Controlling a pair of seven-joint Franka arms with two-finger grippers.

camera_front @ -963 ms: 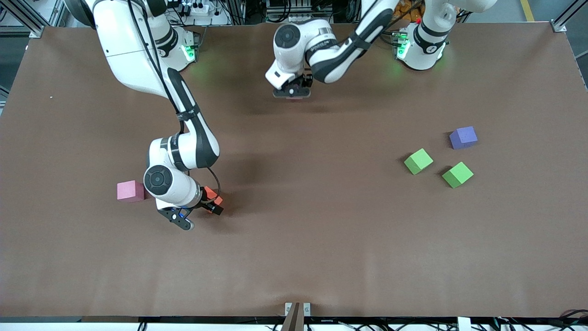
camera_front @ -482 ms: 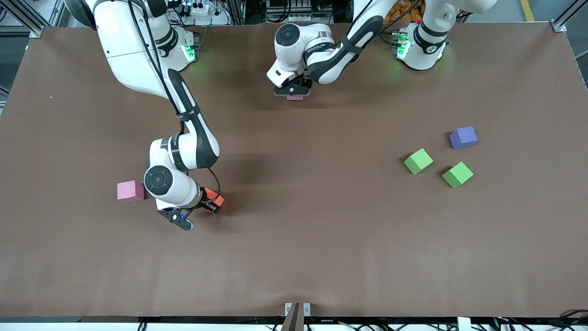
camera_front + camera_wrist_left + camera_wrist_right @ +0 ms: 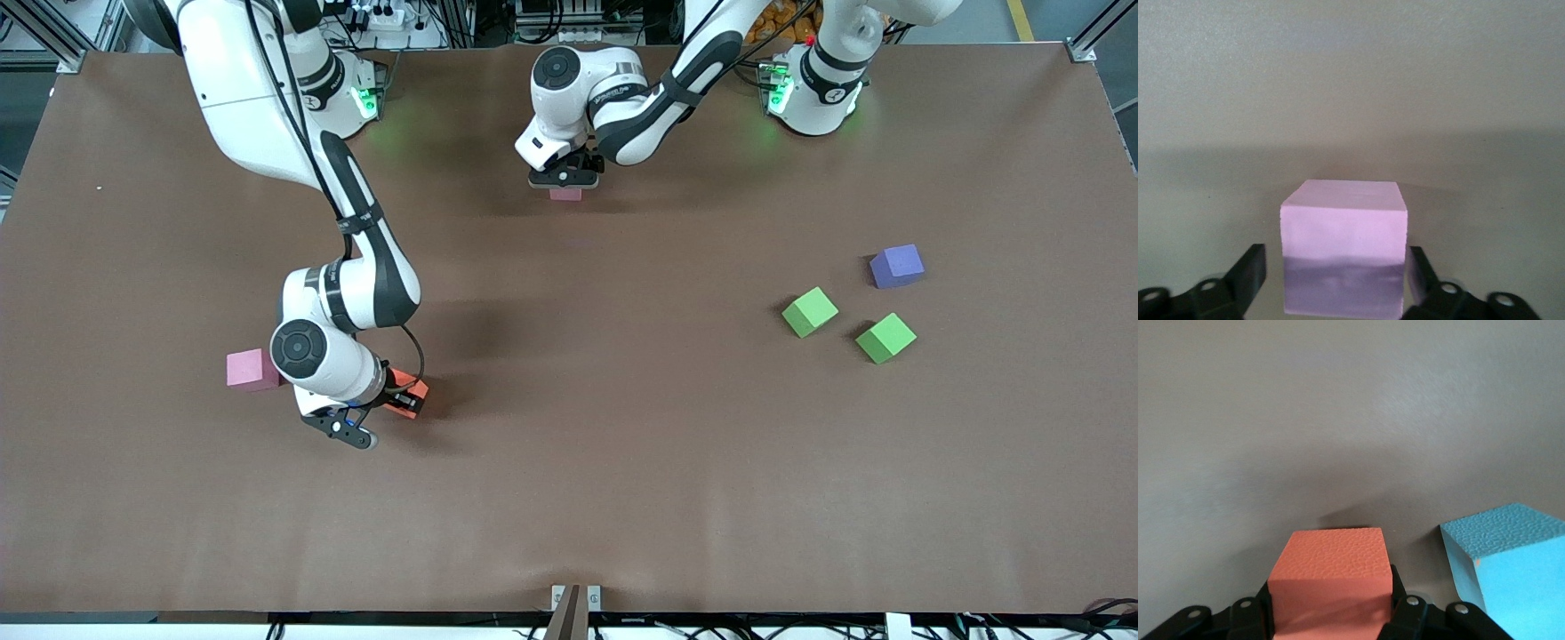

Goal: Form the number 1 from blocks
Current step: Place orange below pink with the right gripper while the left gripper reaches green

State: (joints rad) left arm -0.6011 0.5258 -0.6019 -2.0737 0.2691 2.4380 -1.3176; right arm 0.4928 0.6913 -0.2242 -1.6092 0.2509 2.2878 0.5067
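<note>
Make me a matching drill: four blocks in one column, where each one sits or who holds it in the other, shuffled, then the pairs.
Things:
1. orange block
2. purple block
3. sky blue block
4. pink block with the left arm

Places:
A. on the table, close beside the held orange block
B. between the left gripper's fingers
C. between the right gripper's fingers
D. on the table beside two green blocks

Pairs: 1-C, 2-D, 3-A, 4-B

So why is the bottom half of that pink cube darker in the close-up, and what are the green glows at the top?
Left wrist view: the pink block between the left gripper fingers carries a shadow band across its lower face. Front view: green glows come from lights at the arm bases, spilling onto the table; soft arm shadows lie beside the right gripper.
</note>
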